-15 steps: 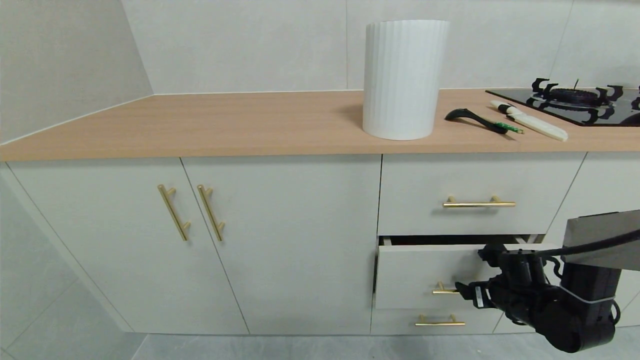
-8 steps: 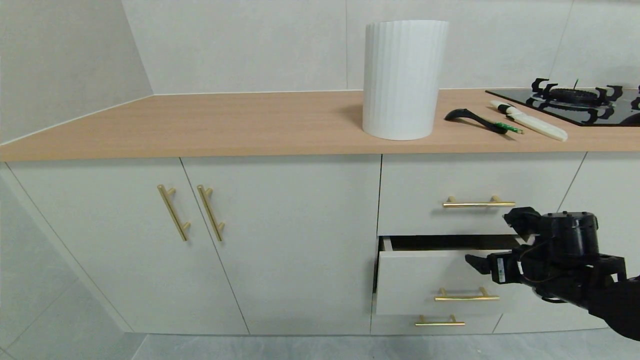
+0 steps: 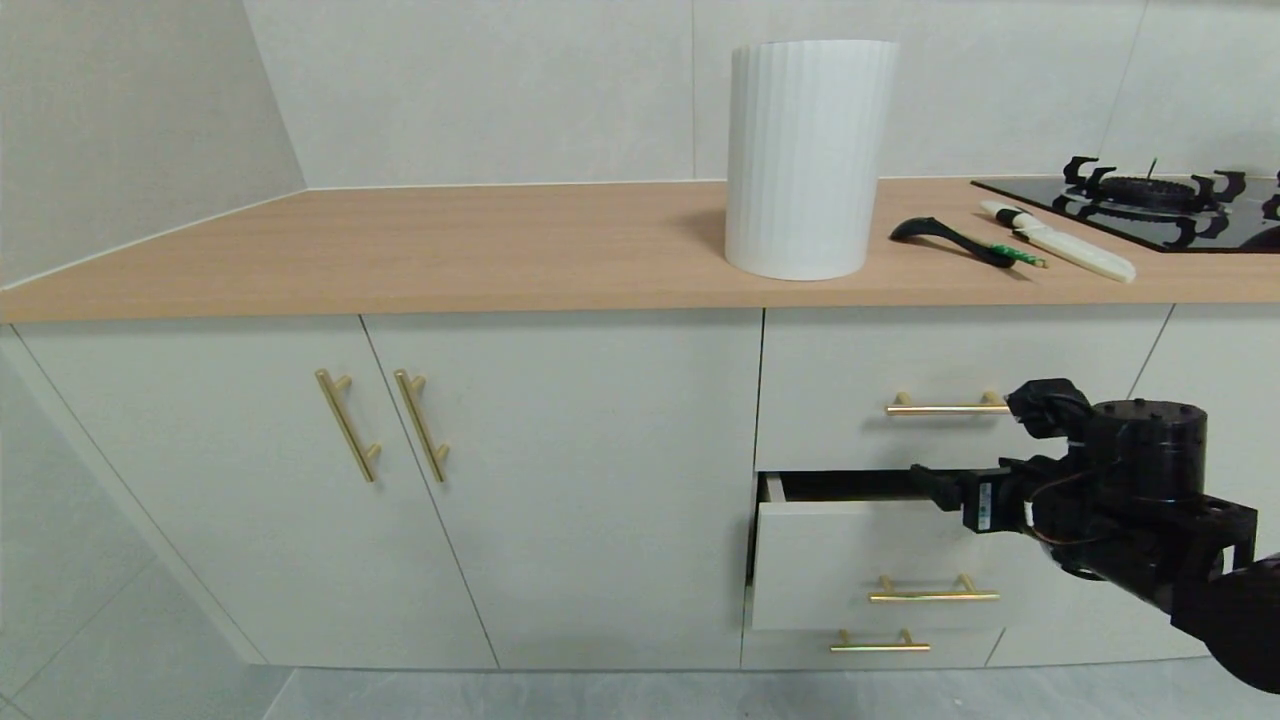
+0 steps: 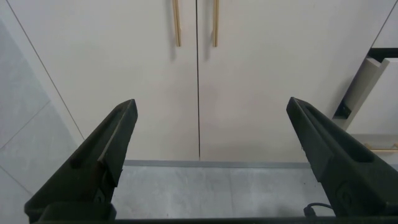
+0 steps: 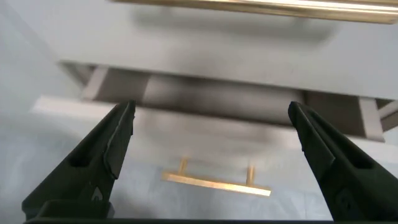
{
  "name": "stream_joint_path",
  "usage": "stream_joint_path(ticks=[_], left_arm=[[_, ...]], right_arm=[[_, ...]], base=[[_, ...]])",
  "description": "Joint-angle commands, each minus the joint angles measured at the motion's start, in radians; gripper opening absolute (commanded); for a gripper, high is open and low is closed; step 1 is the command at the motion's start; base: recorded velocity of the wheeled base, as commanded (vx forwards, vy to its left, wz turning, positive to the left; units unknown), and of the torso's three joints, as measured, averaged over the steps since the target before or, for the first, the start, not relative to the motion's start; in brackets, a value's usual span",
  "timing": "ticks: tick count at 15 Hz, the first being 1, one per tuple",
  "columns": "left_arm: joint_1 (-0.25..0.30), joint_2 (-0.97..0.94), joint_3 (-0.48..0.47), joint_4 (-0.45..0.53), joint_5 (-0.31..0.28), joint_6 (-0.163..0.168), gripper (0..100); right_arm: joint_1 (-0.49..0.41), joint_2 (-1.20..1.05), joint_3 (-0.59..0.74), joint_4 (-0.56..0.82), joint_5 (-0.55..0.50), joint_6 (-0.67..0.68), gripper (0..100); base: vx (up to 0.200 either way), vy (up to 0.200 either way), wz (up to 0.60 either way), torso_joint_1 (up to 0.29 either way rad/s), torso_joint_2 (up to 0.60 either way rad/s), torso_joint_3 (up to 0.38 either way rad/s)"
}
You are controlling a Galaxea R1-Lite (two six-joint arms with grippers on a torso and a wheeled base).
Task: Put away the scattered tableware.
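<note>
On the wooden counter (image 3: 450,250) lie a black spoon (image 3: 945,238) and a white knife (image 3: 1062,243), just right of a tall white ribbed container (image 3: 805,160). Below them the middle drawer (image 3: 850,560) stands slightly pulled out, with a dark gap above its front. My right gripper (image 3: 965,440) hangs open in front of that gap, above the drawer's gold handle (image 3: 933,596), holding nothing. The right wrist view shows the right gripper (image 5: 210,112) facing the gap, with the handle (image 5: 217,180) beyond it. My left gripper (image 4: 211,109) is open and low before the cabinet doors (image 4: 199,74).
A black gas hob (image 3: 1150,205) sits at the counter's right end. Above the pulled-out drawer is a shut top drawer with a gold handle (image 3: 950,408), and below it a bottom drawer (image 3: 880,645). Two cabinet doors with gold handles (image 3: 385,425) fill the left. Grey tiled floor (image 4: 186,193) lies below.
My right gripper has left the middle drawer's handle and risen to the level of the drawer's top gap. The drawer stays slightly pulled out.
</note>
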Motion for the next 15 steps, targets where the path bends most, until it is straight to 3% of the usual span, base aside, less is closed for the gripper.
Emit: stream_joint_path(ticks=[1,6,15], left_arm=[[0.0,0.001,0.0,0.0,0.0,0.0,100],[0.0,0.001,0.0,0.0,0.0,0.0,100],[0.0,0.001,0.0,0.0,0.0,0.0,100]], right_arm=[[0.003,0.167,0.002,-0.134,-0.055,-0.001,100],[0.001,0.334,-0.006,-0.339,-0.078,-0.001,100],[0.003,0.335,0.005,-0.326,-0.077,-0.002,100]], base=[[0.0,0.0,0.0,0.0,0.0,0.0],[0.0,0.0,0.0,0.0,0.0,0.0],[0.0,0.0,0.0,0.0,0.0,0.0]])
